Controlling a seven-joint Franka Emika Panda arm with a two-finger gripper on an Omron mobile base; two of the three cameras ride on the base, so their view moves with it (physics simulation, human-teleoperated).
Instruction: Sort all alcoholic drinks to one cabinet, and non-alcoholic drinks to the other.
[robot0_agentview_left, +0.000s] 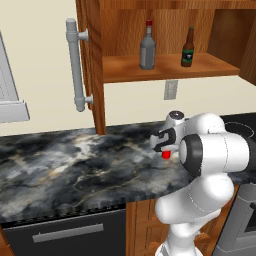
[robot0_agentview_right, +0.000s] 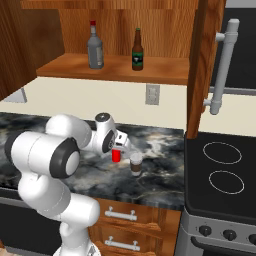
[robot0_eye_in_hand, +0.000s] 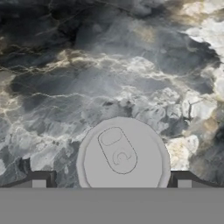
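My gripper (robot0_agentview_right: 118, 148) hangs open just over the small red can (robot0_agentview_right: 116, 156) on the dark marble counter (robot0_agentview_right: 160, 175). From the hand camera the can's grey top (robot0_eye_in_hand: 122, 153) lies between the two fingertips (robot0_eye_in_hand: 39, 181), with a gap only on the left side. The short brown cup with a pale lid (robot0_agentview_right: 135, 164) stands right beside the can. The grey bottle with a red cap (robot0_agentview_right: 95, 49) and the brown beer bottle (robot0_agentview_right: 137, 51) stand upright on the shelf of the open wooden wall cabinet (robot0_agentview_right: 115, 70). From the left I see the can (robot0_agentview_left: 166, 155) under the gripper (robot0_agentview_left: 164, 149).
The cabinet door (robot0_agentview_left: 90, 65) with its grey bar handle (robot0_agentview_left: 75, 65) stands open over the counter. A black stove (robot0_agentview_right: 225, 175) adjoins the counter on the right. A wall outlet (robot0_agentview_right: 152, 94) sits under the shelf. Drawers (robot0_agentview_right: 120, 215) are below.
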